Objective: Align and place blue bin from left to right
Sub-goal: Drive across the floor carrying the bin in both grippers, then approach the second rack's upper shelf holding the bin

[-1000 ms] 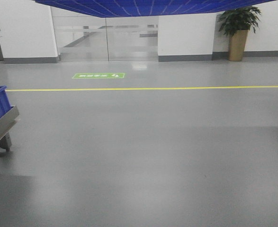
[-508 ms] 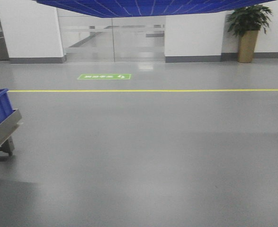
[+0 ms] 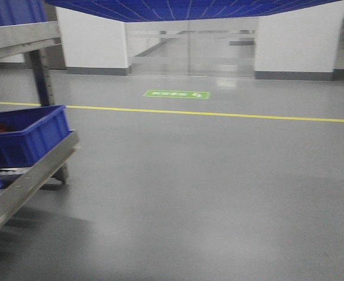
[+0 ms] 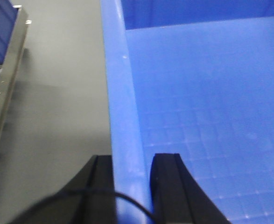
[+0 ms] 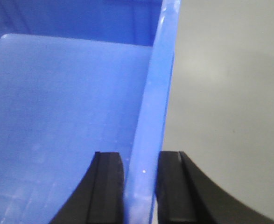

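The blue bin (image 3: 183, 8) is held up in the air; only its grid-ribbed underside shows along the top edge of the front view. My left gripper (image 4: 131, 161) is shut on the bin's left rim (image 4: 122, 102), one black finger outside the wall and one inside over the bin's floor (image 4: 207, 93). On the other side, my right gripper (image 5: 140, 158) is shut on the right rim (image 5: 156, 93) in the same way. Below both rims lies the grey floor.
A metal rack (image 3: 28, 181) stands at the left, its lower shelf carrying a smaller dark-blue bin (image 3: 28, 137) with something red inside. An upper shelf (image 3: 19, 38) crosses the top left. A yellow floor line (image 3: 218, 114), a green floor sign (image 3: 177, 93) and glass doors (image 3: 189, 47) lie ahead.
The view has swung to the left: the rack and its dark-blue bin have come far into view, and the doors, sign and plant have slid right. The blue bin stays held overhead.
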